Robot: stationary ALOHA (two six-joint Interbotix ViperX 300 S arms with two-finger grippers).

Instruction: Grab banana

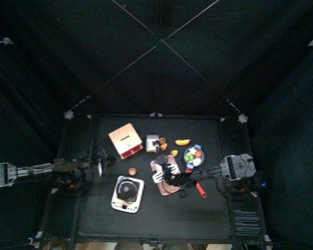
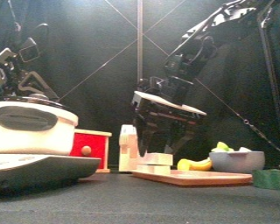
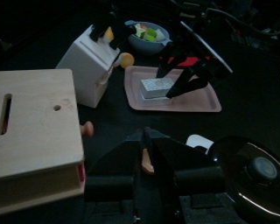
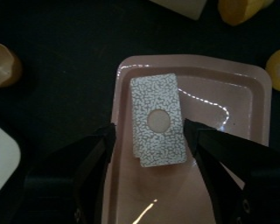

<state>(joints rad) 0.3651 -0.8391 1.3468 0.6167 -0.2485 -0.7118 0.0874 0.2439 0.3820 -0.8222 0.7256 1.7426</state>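
While meant for the banana (image 2: 195, 164), hovered with right gripper (image 4: 154, 133) spread wide and empty over a speckled block (image 4: 157, 109) on the pink tray (image 4: 241, 114). Found the banana lying just past the tray, beside a grey bowl (image 2: 236, 161). Rested left gripper (image 3: 154, 156) about half open, apparently holding nothing, near a wooden box (image 3: 31, 131). Risked clamping the block instead, or knocking the small banana aside, given that aim.

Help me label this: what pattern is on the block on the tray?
Grey-and-white speckles around a plain round spot on the block; clearest in the right wrist view.
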